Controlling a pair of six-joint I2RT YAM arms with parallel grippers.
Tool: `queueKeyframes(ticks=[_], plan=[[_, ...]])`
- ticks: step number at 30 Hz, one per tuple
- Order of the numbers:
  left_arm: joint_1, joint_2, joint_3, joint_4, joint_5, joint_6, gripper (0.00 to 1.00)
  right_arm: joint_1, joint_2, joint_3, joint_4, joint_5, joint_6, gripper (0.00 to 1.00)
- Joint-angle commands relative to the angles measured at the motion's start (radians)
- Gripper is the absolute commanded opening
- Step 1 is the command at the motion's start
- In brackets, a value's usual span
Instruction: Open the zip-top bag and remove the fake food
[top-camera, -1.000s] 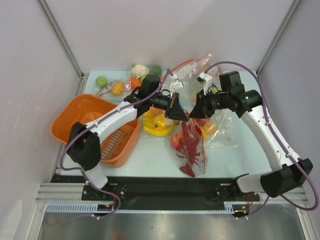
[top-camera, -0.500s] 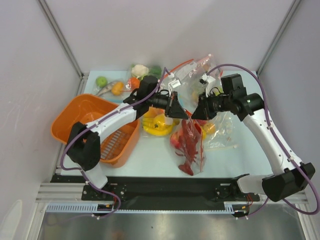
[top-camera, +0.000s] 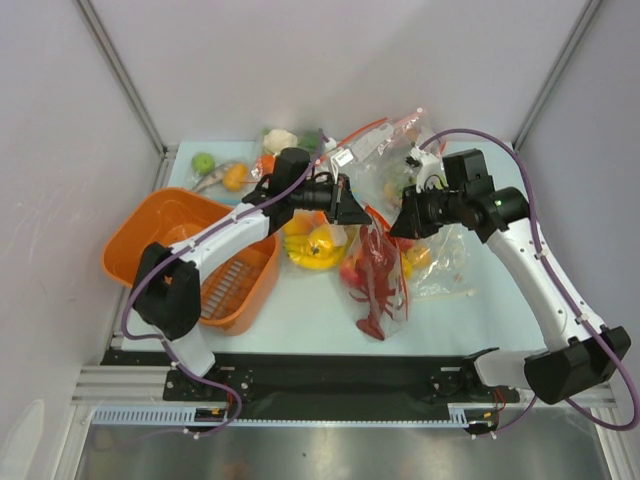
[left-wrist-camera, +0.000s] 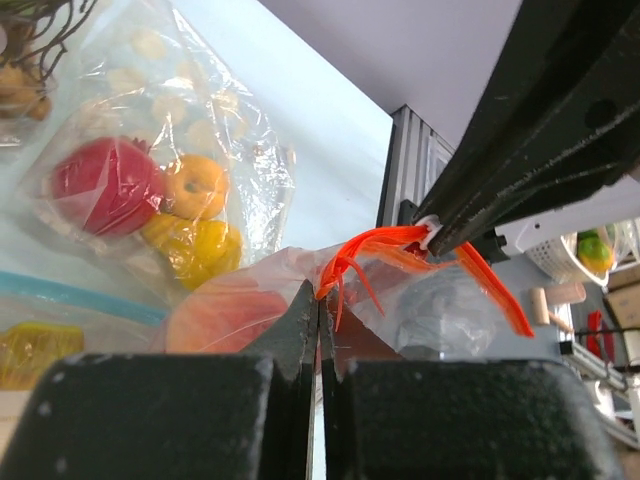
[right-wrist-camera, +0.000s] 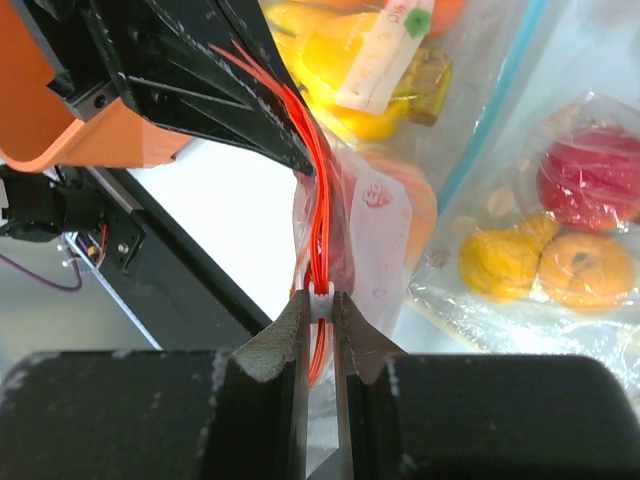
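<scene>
Left tool (left-wrist-camera: 318, 300): pinched shut on the lip of the zip-top bag (top-camera: 395, 300).
Right tool (right-wrist-camera: 320, 295): clamped on its orange strip (right-wrist-camera: 318, 200), opposing, to part the mouth.
Lobster (top-camera: 378, 288): hanging inside.

Bare table (top-camera: 290, 322) at front; orange basket (top-camera: 140, 228) left, bagged fruit (top-camera: 422, 258) right, zip-top bag (top-camera: 380, 272) mid-table.

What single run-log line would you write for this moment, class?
stage: opening bag | left jaws: shut on zip-top bag mouth | right jaws: shut on zip strip | lobster: inside bag
</scene>
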Motion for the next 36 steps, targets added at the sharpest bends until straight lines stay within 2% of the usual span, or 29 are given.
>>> queueKeyframes(ticks=[1,8,19,36], plan=[[0.027,0.014,0.042,0.017,-0.106,-0.039,0.00,-0.002,-0.053,-0.015,-0.035,0.022,0.035,0.00],[0.027,0.031,0.070,-0.024,-0.221,-0.052,0.00,-0.005,-0.067,-0.009,-0.073,0.043,0.032,0.00],[0.027,0.039,0.099,-0.019,-0.218,-0.058,0.00,-0.004,-0.099,-0.035,-0.079,0.070,0.070,0.00],[0.027,0.077,0.147,-0.039,-0.336,-0.165,0.00,-0.002,-0.145,-0.046,-0.144,0.082,0.146,0.00]])
